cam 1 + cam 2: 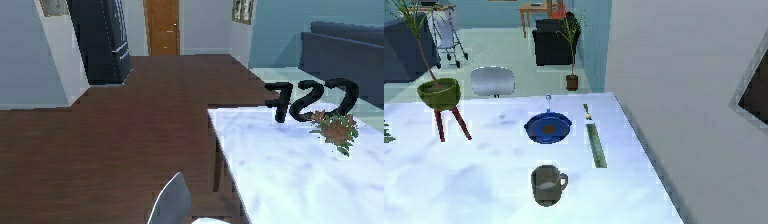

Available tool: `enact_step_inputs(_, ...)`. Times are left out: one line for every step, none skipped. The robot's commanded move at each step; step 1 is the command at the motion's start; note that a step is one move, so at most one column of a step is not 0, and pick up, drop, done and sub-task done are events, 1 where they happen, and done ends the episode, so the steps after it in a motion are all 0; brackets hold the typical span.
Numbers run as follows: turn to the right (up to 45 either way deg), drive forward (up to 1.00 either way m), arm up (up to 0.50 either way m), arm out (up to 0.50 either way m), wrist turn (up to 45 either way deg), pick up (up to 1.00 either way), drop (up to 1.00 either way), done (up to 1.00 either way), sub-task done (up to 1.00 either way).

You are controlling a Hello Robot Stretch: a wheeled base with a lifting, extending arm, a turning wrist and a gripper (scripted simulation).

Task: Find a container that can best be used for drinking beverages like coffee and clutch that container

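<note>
Arm side view: grey mug (547,185) upright on the white surface (474,175), low in the picture, at 6 o'clock from a blue pan (547,127) and apart from it. Cannot tell where the mug lies relative to the tool, nor whether the tool is apart, together or gripping anything.

Also on offer from the arm side view:
- the pan's handle toward 12 o'clock
- a long narrow grey strip (595,140) at 3 o'clock of the pan, laid along the 12-to-6 line
- a potted plant (439,92) on red legs at 9 o'clock of the pan
- a grey chair back (492,80) past the far edge

Forward view, by contrast: a corner of the same kind of white top (290,165) at 4 o'clock, bearing a black curly sculpture (315,100) with a bunch of flowers (335,130) just beside it. Across the dark wooden floor (130,110), a dark fridge (100,40) at 11 o'clock and a wooden door (162,25) at 12.

Mug's long axis vertical, mouth upward (dark inside visible from above), handle toward 3 o'clock.
</note>
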Motion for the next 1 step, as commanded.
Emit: enact_step_inputs(0.0,0.00,0.36,0.00,0.0,0.00,0.00,0.00,0.00)
